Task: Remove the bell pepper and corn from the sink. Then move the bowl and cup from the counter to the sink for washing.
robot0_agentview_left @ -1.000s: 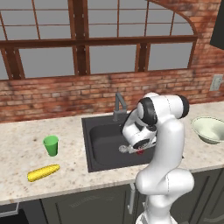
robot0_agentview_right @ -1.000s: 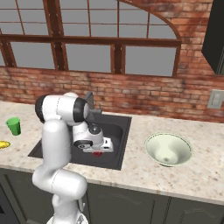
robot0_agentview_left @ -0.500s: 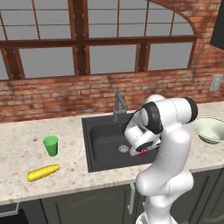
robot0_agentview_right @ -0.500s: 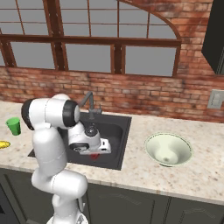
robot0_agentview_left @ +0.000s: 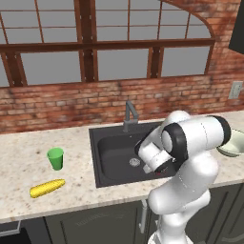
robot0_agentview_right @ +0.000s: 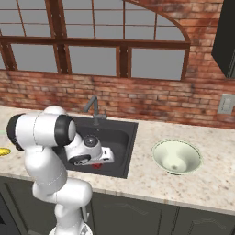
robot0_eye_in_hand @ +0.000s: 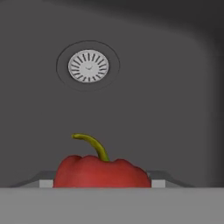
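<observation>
1. Hand view: the bell pepper (robot0_eye_in_hand: pixel 102 171) sits right at the end effector, low in the frame and centred, its curved green stem pointing away toward the round silver drain (robot0_eye_in_hand: pixel 88 66) farther along the dark floor of the sink (robot0_eye_in_hand: pixel 175 87). Grey finger parts peek out on either side of the pepper, so the jaws stand apart and straddle it; I cannot tell whether they already press on it. The pepper is squat, with no marked long axis.

2. Left base view: the end effector (robot0_agentview_left: pixel 159 167) is down inside the sink (robot0_agentview_left: pixel 112 147), near its front right part, with a sliver of red just under the wrist. The corn (robot0_agentview_left: pixel 46 188) lies on the table (robot0_agentview_left: pixel 28 200), well off to the left of the end effector, its long axis running roughly left to right with a slight tilt. The cup (robot0_agentview_left: pixel 55 158) stands upright just behind the corn. The bowl (robot0_agentview_left: pixel 229 143) is on the far side of the arm, partly hidden by it.

3. Right base view: the end effector (robot0_agentview_right: pixel 98 160) hangs low over the sink's front edge, red showing beneath it. The bowl (robot0_agentview_right: pixel 176 156) rests on the beige speckled table to its right, well apart. Behind are the grey faucet (robot0_agentview_right: pixel 93 109), a brick wall and dark-framed windows.
</observation>
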Robot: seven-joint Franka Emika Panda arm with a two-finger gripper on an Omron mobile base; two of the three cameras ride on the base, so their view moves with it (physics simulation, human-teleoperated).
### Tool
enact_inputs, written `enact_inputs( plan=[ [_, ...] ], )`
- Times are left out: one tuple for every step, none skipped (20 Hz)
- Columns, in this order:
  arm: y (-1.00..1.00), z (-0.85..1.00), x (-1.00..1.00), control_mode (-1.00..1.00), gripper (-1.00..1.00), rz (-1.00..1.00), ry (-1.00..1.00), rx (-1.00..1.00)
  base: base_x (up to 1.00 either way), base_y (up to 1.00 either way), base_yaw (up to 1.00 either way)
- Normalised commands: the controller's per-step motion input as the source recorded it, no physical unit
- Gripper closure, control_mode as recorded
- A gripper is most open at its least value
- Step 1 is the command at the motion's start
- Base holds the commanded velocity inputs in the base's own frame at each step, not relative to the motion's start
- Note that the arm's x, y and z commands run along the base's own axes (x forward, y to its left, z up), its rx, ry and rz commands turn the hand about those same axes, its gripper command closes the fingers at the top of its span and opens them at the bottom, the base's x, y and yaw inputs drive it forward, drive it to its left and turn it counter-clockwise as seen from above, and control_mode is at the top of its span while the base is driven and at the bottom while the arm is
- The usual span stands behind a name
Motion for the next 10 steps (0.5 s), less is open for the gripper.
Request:
enact_inputs(
  plan=[
    [0.0, 0.53, 0.11, -1.0, 1.0, 0.12, 0.0, 0.02, 0.0, 0.0, 0.0],
    [0.0, 0.52, 0.11, -1.0, 1.0, 0.11, 0.0, 0.02, 0.0, 0.0, 0.0],
    [0.0, 0.53, 0.13, -1.0, 1.0, 0.11, 0.0, 0.01, 0.0, 0.0, 0.0],
    [0.0, 0.5, 0.08, -1.0, 1.0, 0.11, 0.0, 0.01, 0.0, 0.0, 0.0],
    [0.0, 0.49, 0.02, -1.0, 1.0, 0.11, 0.0, 0.01, 0.0, 0.0, 0.0],
    [0.0, 0.5, 0.0, -1.0, 1.0, 0.09, 0.0, 0.0, 0.0, 0.0, 0.0],
    [0.0, 0.51, 0.0, -1.0, 1.0, 0.08, 0.0, 0.01, 0.0, 0.0, 0.0],
    [0.0, 0.52, 0.0, -1.0, 1.0, 0.07, 0.0, 0.02, 0.0, 0.0, 0.0],
    [0.0, 0.52, 0.0, -1.0, 1.0, 0.06, 0.0, 0.01, 0.0, 0.0, 0.0],
    [0.0, 0.48, 0.0, -1.0, 1.0, 0.04, 0.0, 0.01, 0.0, 0.0, 0.0]
  ],
)
